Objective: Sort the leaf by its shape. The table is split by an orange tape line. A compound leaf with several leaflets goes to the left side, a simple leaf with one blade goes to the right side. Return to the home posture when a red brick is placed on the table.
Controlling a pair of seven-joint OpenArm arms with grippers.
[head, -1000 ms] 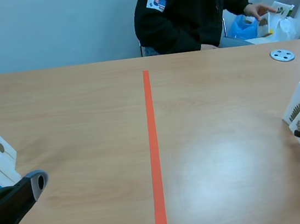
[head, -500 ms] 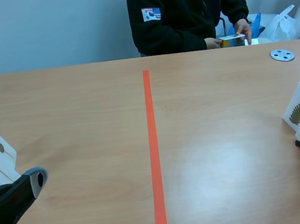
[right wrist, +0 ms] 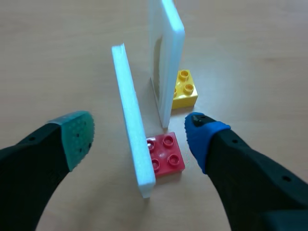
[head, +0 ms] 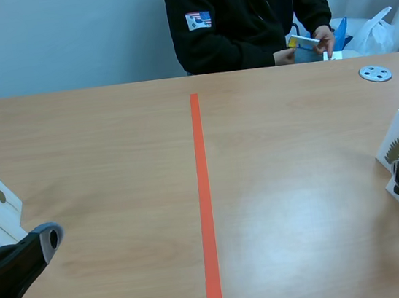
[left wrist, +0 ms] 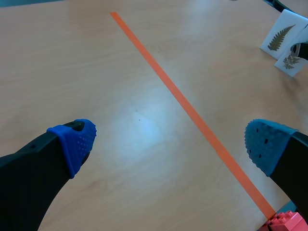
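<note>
The right hand (right wrist: 140, 134) sits low at the right edge of the surface (head: 114, 167), its two fingers apart and gripping nothing, one on each side of a white card (right wrist: 131, 115) that stands upright on a red brick (right wrist: 166, 154). The card comes toward the hand edge-on with its broad faces turned to the pads, so closing would pinch it flat. Just behind it a second card (right wrist: 166, 57) stands on a yellow brick (right wrist: 185, 89). Both show fern-like leaves with many leaflets, yet stand well to the right of the orange line (head: 204, 192). The left hand (left wrist: 171, 139), fingers also spread and empty, hangs far off on the other side, so the right arm is plainly nearer.
</note>
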